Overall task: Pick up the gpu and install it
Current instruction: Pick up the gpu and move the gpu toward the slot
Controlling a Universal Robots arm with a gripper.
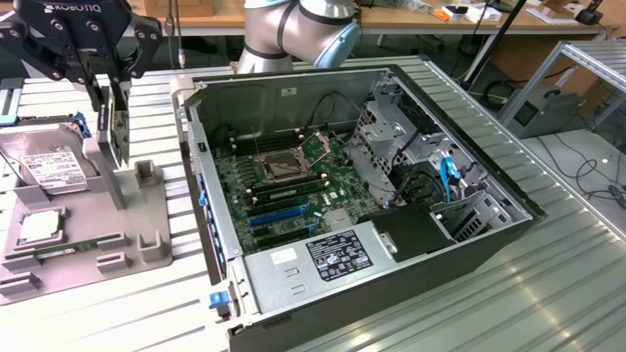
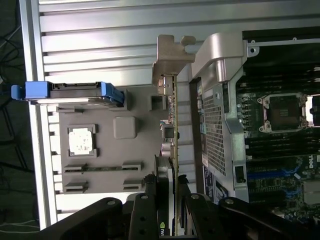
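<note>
Black gripper (image 1: pixel 113 103) up at eleven o'clock in the exterior view, jaws pulled in narrow and pinching the gpu (image 1: pixel 122 139) on both flat sides. Gpu standing on its thin edge, hanging straight down from the fingers (image 1: pixel 98 92). Right below it, a grey holder (image 1: pixel 146 246) lying on the table at nine o'clock. The card hangs clear over the holder and does not touch it.

Resting in the holder: a silver hard drive (image 1: pixel 44 165) with a white label, just at nine o'clock from the gpu; a small square chip (image 1: pixel 39 224) at seven o'clock from the gpu; a thin memory stick (image 1: pixel 69 251) near that chip.

Big open computer case (image 1: pixel 210 220) in the middle, just at three o'clock from the gpu. Inside it, a green board (image 1: pixel 284 169), a blue cable (image 1: pixel 450 176) toward three o'clock, and a grey box with a black sticker (image 1: pixel 338 257) toward six o'clock.

In the wrist view, gpu (image 2: pixel 173 145) seen edge-on, squeezed between two black fingers (image 2: pixel 150 200), with its silver bracket (image 2: pixel 170 55) at the end far from the gripper (image 2: pixel 169 187). Hard drive (image 2: pixel 70 92) and chip (image 2: pixel 82 140) on one side of the card, case (image 2: pixel 220 100) on the other.
</note>
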